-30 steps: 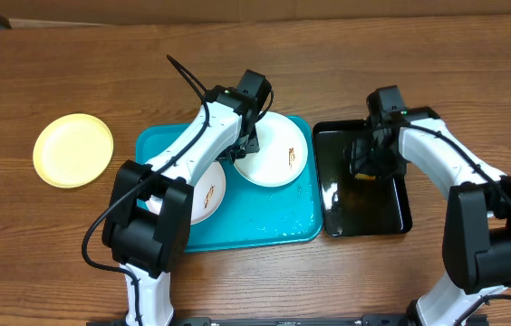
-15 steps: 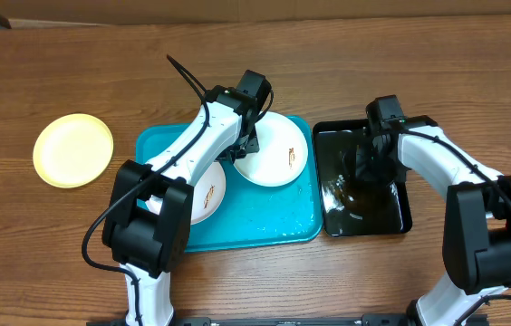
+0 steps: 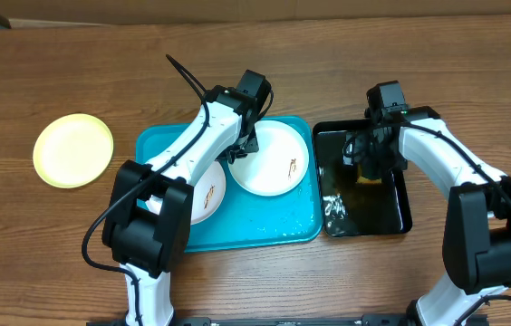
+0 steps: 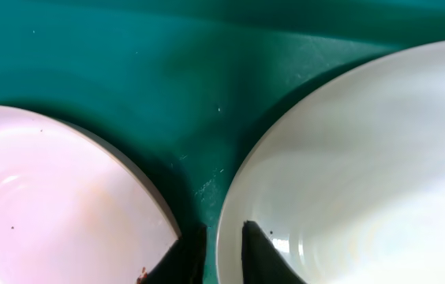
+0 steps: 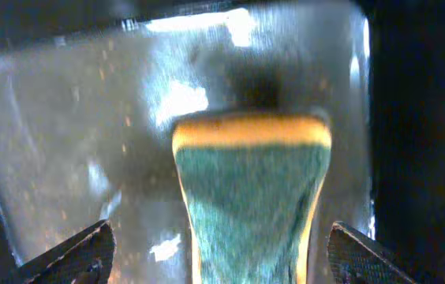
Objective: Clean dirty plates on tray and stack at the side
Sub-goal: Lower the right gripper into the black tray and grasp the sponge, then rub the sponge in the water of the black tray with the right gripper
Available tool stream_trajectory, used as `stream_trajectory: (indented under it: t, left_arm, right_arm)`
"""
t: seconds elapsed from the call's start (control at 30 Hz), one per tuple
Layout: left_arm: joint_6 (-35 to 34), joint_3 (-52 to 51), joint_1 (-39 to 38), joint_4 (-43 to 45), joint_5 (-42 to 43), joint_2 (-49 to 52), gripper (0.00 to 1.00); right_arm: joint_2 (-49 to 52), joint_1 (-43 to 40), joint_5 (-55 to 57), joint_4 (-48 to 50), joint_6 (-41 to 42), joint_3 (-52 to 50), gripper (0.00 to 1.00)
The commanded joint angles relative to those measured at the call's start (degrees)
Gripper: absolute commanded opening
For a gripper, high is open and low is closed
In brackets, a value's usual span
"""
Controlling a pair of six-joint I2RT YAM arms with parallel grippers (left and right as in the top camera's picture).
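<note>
Overhead: large turquoise rectangular plastic tray [image 3: 274, 222] on the brown wooden table [image 3: 74, 72]. Two white round plates lie on it, one in its right half [image 3: 278, 167] and one in its left half [image 3: 210, 195], partly under the left arm [image 3: 192, 145]. A pale yellow round plate [image 3: 73, 150] sits well left of the tray; a glossy black rectangular tray [image 3: 391, 213], wet, sits just right of it. The left gripper [image 3: 241, 149] is at the right-half plate's left rim, and the right gripper [image 3: 369, 163] is over the black tray. Left wrist: fingers [image 4: 181, 259] narrowly apart, that plate's rim between them; cannot tell if it is pinched. Right wrist: jaws wide, a green-and-yellow sponge [image 5: 250, 197] between the fingertips [image 5: 80, 252], touching neither.
</note>
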Motion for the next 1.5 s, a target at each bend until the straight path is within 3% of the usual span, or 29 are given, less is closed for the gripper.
stream_trajectory:
  t: [0.0, 0.3, 0.4, 0.8, 1.13, 1.23, 1.33, 1.43, 1.47]
  left_arm:
    - [-0.92, 0.35, -0.02, 0.39, -1.22, -1.05, 0.23]
    - [-0.87, -1.09, -0.02, 2.03, -1.22, -0.98, 0.27]
    - [-0.87, -1.46, -0.02, 2.71, -1.22, -0.96, 0.35]
    - [-0.72, -5.33, 0.00, 7.91, -1.22, -0.63, 0.41]
    - [-0.63, -8.92, 0.00, 12.07, -1.25, -0.63, 0.36]
    - [0.59, -9.44, 0.00, 12.96, -1.22, -0.63, 0.22]
    - [0.81, -9.44, 0.00, 13.20, -1.22, -0.63, 0.12]
    - [0.83, -9.44, 0.00, 13.66, -1.22, -0.63, 0.06]
    - [0.85, -9.44, 0.00, 13.79, -1.22, -0.63, 0.04]
  right_arm:
    - [-0.22, -0.11, 1.53, 2.95, 0.00, -0.98, 0.87]
    - [0.63, -0.11, 1.55, 6.34, 0.00, -1.07, 0.77]
    - [0.63, -0.11, 1.55, 6.29, 0.00, -1.07, 0.72]
    - [0.63, -0.11, 1.55, 6.47, 0.00, -1.18, 0.72]
    - [0.63, -0.11, 1.55, 8.66, 0.00, -2.80, 0.68]
    - [0.63, -0.11, 1.51, 11.47, 0.00, -4.79, 0.67]
    - [0.61, -0.09, 0.44, 11.65, 0.00, -4.83, 0.51]
    - [0.61, -0.09, -0.24, 11.61, 0.00, -4.28, 0.15]
    - [0.61, -0.09, -0.26, 11.39, 0.00, -3.91, 0.09]
